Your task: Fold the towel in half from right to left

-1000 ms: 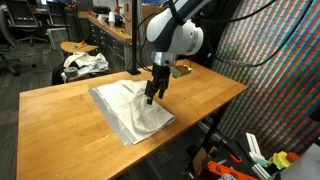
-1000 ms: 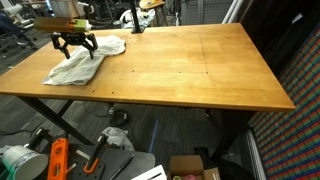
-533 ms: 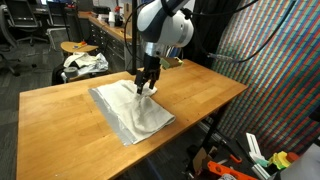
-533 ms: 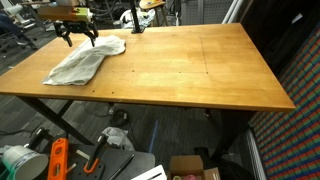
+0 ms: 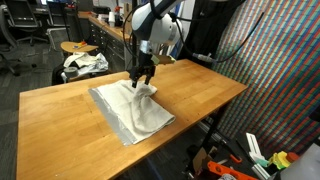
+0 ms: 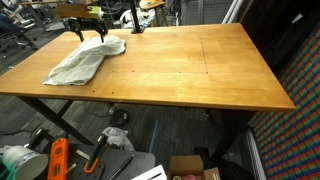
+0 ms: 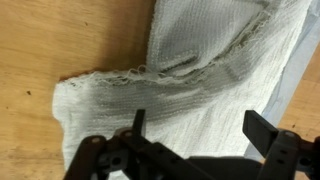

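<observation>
Towel (image 5: 132, 110) lies on your bench (image 5: 60, 112), toward the side nearest the dark arm, and it is not spread flat. In both exterior views the pale grey cloth shows extra layers. In an exterior view it reads as a rough rectangle with a raised, rumpled ridge at its far end. In an exterior view it is a long bunched shape (image 6: 85, 62) near one corner of the wooden top (image 6: 200, 70).

Your claw (image 5: 143, 86) stands over that raised far end with its jaws apart and pointing down. From the exterior views you cannot tell whether the tips touch the cloth or hang just above it. It shows over the same end of the towel (image 6: 90, 36) from the opposite side.

In the wrist view the claw (image 7: 193, 120) comes in from the bottom edge, and its two dark fingers (image 7: 262, 130) are spread wide with nothing clamped between them. Under them the towel (image 7: 200, 95) has one layer lapped over another, with a frayed hem running across the picture and a grey border sticking out from underneath. Bare wood (image 7: 60, 40) shows beside the cloth on one side.

Beyond the bench, a white-and-dark fabric bundle (image 5: 85, 63) sits in front of a round stool, well apart from the towel.
</observation>
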Controlling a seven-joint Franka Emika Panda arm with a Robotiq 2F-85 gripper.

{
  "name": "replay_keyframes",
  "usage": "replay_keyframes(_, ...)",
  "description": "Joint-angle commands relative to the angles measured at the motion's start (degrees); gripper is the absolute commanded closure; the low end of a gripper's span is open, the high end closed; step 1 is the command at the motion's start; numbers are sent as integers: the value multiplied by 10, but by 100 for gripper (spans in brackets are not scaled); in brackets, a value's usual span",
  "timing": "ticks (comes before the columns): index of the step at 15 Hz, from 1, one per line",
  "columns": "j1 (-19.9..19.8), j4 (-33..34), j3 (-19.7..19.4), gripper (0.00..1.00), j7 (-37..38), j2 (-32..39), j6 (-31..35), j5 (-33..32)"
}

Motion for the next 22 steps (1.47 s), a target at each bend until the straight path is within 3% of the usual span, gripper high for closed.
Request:
replay_keyframes(1,-13,82,-7,0,24,51,-48,-10)
replay_keyframes(10,-55,180,-21,0,36,129,-122,-5)
replay_keyframes(22,-73,204,-24,0,44,165,-113,-4)
